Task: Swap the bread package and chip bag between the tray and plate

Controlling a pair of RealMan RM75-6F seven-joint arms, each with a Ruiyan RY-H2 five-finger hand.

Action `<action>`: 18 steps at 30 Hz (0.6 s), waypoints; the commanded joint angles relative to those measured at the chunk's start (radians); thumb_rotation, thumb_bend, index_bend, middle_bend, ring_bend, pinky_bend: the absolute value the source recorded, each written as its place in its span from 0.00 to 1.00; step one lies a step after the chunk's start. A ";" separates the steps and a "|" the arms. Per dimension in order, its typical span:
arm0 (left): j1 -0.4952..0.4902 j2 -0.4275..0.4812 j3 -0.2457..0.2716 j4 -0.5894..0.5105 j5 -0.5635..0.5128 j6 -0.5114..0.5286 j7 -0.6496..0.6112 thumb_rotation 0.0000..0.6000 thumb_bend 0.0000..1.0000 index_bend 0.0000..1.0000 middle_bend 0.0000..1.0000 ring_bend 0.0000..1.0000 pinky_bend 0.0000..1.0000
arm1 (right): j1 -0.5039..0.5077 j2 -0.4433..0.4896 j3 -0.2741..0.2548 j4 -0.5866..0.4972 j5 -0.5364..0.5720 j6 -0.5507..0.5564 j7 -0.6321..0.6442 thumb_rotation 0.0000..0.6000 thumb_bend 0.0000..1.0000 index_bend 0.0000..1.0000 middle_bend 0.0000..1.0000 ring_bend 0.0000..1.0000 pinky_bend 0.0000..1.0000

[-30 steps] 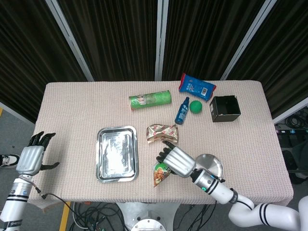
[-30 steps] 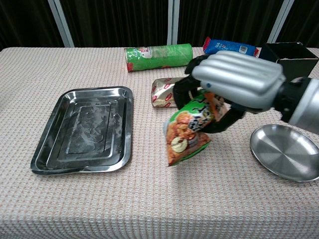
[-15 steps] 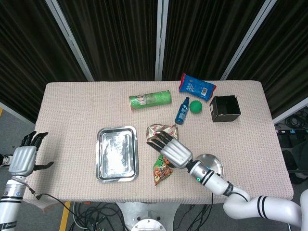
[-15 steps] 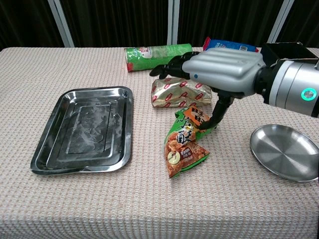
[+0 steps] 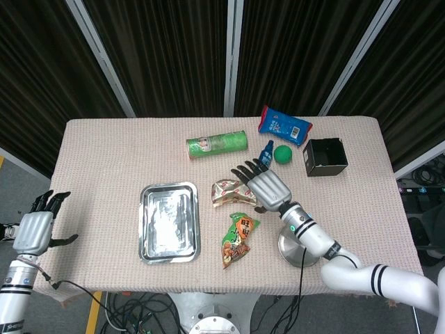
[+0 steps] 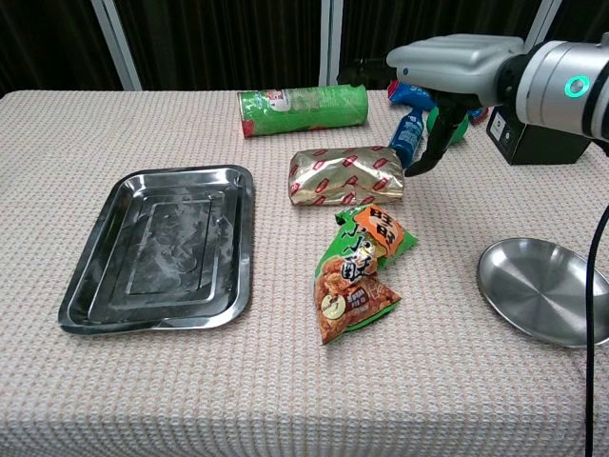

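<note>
Right hand (image 6: 447, 71) hovers open, fingers spread, above the bread package (image 6: 346, 174), which lies on the cloth between tray (image 6: 86, 305) and plate (image 6: 500, 286). Just beside it lies the chip bag (image 6: 357, 271), in neither dish. Coming down on the package's middle, clear of the blue bottle (image 6: 406, 136), should grip best. Left hand (image 5: 36, 229) hangs open off the table's left edge.

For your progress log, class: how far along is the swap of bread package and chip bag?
Done: chip bag set down on the cloth; tray and plate hold neither. In hand: nothing; the right hand is open above the bread package, and the chip bag lies on the table. Left: place both.
</note>
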 commanded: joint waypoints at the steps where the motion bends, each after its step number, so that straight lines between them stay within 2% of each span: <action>1: 0.002 0.003 -0.001 0.001 0.000 0.001 -0.002 1.00 0.06 0.11 0.12 0.01 0.09 | 0.081 -0.091 -0.009 0.119 0.105 -0.080 -0.029 1.00 0.00 0.00 0.06 0.00 0.00; 9: 0.005 -0.003 0.000 0.018 0.000 -0.016 -0.032 1.00 0.06 0.13 0.12 0.01 0.08 | 0.162 -0.185 -0.034 0.241 0.220 -0.123 -0.047 1.00 0.00 0.00 0.09 0.00 0.00; 12: 0.006 -0.006 0.003 0.027 0.004 -0.021 -0.040 1.00 0.06 0.13 0.12 0.01 0.09 | 0.179 -0.220 -0.035 0.280 0.233 -0.089 -0.057 1.00 0.00 0.00 0.13 0.01 0.01; 15: 0.009 -0.006 0.007 0.030 0.004 -0.030 -0.058 1.00 0.06 0.13 0.12 0.01 0.09 | 0.192 -0.253 -0.045 0.319 0.253 -0.065 -0.079 1.00 0.00 0.05 0.20 0.11 0.10; 18: 0.009 -0.006 0.011 0.034 0.006 -0.040 -0.070 1.00 0.06 0.13 0.12 0.01 0.09 | 0.206 -0.275 -0.061 0.350 0.276 -0.059 -0.108 1.00 0.00 0.09 0.23 0.14 0.16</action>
